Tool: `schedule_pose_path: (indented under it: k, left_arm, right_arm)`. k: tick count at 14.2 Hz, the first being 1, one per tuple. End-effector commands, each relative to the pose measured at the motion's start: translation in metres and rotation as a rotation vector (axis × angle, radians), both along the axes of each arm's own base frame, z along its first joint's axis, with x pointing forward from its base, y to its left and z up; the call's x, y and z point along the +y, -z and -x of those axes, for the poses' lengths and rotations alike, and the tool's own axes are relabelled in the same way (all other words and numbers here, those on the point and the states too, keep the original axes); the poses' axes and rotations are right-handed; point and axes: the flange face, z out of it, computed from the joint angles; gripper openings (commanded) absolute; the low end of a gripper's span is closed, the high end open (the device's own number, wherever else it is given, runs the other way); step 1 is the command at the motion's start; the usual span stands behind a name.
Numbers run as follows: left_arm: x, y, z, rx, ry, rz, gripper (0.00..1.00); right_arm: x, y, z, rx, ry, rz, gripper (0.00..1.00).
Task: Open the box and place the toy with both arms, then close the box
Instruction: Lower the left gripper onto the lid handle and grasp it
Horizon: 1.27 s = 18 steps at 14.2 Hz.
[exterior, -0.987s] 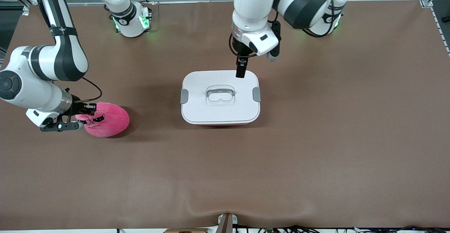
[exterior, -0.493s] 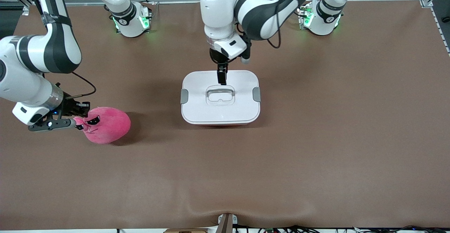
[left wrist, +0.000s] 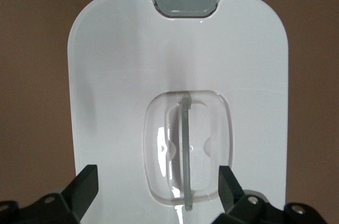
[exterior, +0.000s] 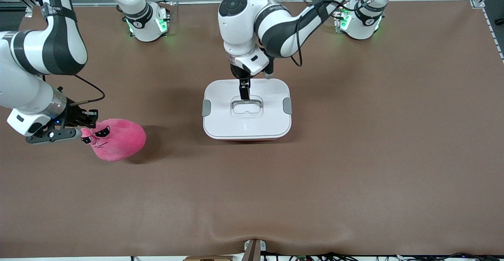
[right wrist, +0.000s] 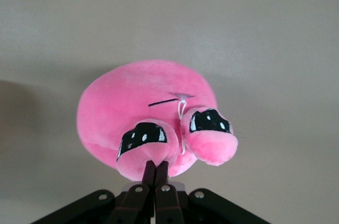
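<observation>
The box stands mid-table, its white lid on, with grey clips at both ends and the grey handle standing up over its recess. My left gripper hangs over the lid at the handle's edge. In the left wrist view it is open, its fingers astride the handle. The pink plush toy is near the right arm's end of the table. My right gripper is shut on the toy's face, pinching plush below one eye.
Brown table mat spreads wide around the box and the toy. Both arm bases stand along the table edge farthest from the front camera. A small bracket sits at the nearest edge.
My left gripper has moved from the lid's farther edge to over the handle. My right gripper has drawn the toy slightly toward the right arm's end and tilted it.
</observation>
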Motion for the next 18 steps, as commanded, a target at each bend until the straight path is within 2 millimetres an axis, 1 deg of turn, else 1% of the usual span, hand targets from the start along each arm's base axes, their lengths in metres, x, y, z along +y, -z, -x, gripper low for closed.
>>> schedule_pose_path:
  k: [1,4,6,8,9,10,12,13,14,16,17,18]
  left_arm:
    - [-0.011,0.010,0.000,-0.012,-0.026,0.002,1.00]
    - [-0.010,0.009,-0.007,-0.038,-0.025,0.014,1.00]
    - [-0.012,0.012,-0.009,-0.059,-0.021,0.023,0.95]
    - [-0.012,0.013,-0.012,-0.063,-0.023,0.034,0.90]
    - [-0.010,0.014,-0.015,-0.067,-0.027,0.035,0.87]
    - [-0.009,0.014,-0.017,-0.069,-0.031,0.033,0.87]
    - [-0.006,0.024,-0.022,-0.065,-0.038,0.028,0.82]
    - [-0.006,0.025,-0.025,-0.072,-0.035,0.036,0.79]
    - [-0.005,0.030,-0.028,-0.073,-0.040,0.031,0.79]
    - [-0.004,0.032,-0.030,-0.074,-0.042,0.033,0.77]
    - [-0.003,0.031,-0.033,-0.081,-0.045,0.041,0.75]
    - [-0.003,0.032,-0.034,-0.082,-0.043,0.043,0.70]
  right_arm:
    - [0.004,-0.010,0.000,-0.006,-0.024,-0.001,0.00]
    - [0.003,-0.016,0.003,-0.013,-0.024,-0.002,0.00]
    - [0.004,-0.020,0.005,-0.001,-0.019,0.000,0.00]
    - [0.005,-0.026,0.003,-0.014,-0.019,0.000,0.00]
    - [0.007,-0.030,0.000,-0.023,-0.023,0.000,0.00]
    - [0.011,-0.032,-0.001,-0.028,-0.033,0.000,0.00]
    - [0.023,-0.032,-0.002,-0.034,-0.055,-0.001,0.00]
    - [0.027,-0.034,-0.002,-0.040,-0.063,-0.001,0.00]
    - [0.028,-0.039,-0.004,-0.049,-0.066,-0.001,0.00]
    - [0.034,-0.039,-0.003,-0.045,-0.076,-0.003,0.00]
    - [0.035,-0.039,-0.003,-0.043,-0.077,-0.003,0.00]
    - [0.035,-0.040,-0.003,-0.045,-0.079,-0.003,0.00]
